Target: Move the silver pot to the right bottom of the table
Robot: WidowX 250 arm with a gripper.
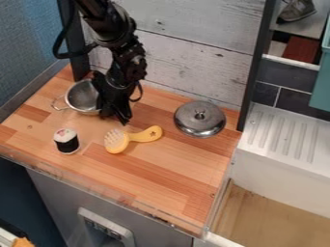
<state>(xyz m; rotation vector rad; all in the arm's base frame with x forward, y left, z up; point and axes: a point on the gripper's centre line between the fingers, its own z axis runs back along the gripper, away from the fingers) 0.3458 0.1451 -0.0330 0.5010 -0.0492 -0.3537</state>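
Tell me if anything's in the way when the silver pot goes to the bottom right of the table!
Yes, the yellow brush is. It lies about on the straight line from the silver pot to the bottom right of the table. The metal lid sits off to the right of that line.

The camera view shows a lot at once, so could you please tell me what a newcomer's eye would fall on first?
Most likely the black robot arm, which hangs down from the upper left with its gripper by the silver pot. Next might come the yellow brush near the middle of the wooden table, and the shiny metal lid to its right, near the back wall.
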